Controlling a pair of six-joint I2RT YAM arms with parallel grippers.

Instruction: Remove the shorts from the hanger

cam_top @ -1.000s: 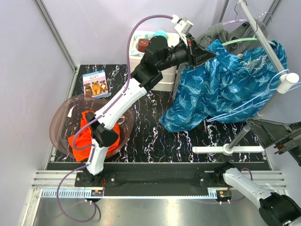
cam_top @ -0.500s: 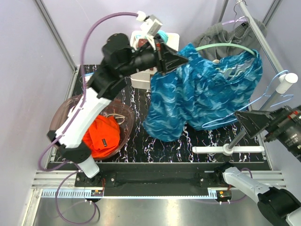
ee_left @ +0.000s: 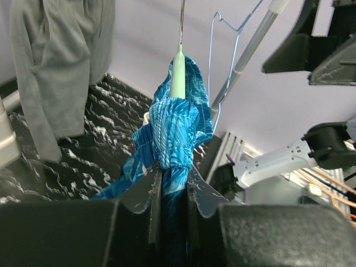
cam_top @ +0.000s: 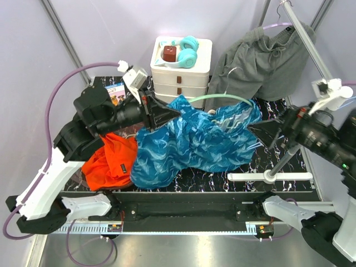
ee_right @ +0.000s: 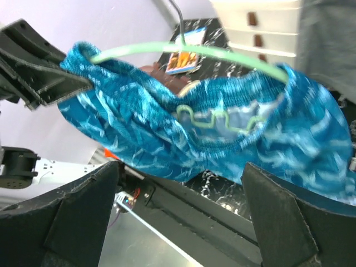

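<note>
Left gripper (cam_top: pixel 173 114), seen also in its own wrist view (ee_left: pixel 173 189), is pinched on a bunched fold of the blue patterned shorts (cam_top: pixel 194 147), fingers pressed against the fabric from both sides. Right gripper (cam_top: pixel 264 133) sits at the 3 o'clock end of the same garment with jaws spread wide; in the right wrist view (ee_right: pixel 181 167) the fabric hangs just beyond the fingertips, and contact cannot be confirmed.

The blue patterned shorts are stretched above the table centre, with the waistband threaded on the green hanger (cam_top: pixel 222 99). The hanger is tilted, arching above the fabric.

The grey shorts (cam_top: pixel 261 61) hang from the rack rod (cam_top: pixel 303 39) at 1 o'clock. The orange shorts (cam_top: pixel 108 164) lie bunched at 8 o'clock, below the blue pair. A white drawer unit (cam_top: pixel 181 75) stands at 12 o'clock, carrying teal headphones (cam_top: pixel 186 53). It rests on the black marbled table (cam_top: pixel 289 164)
</note>
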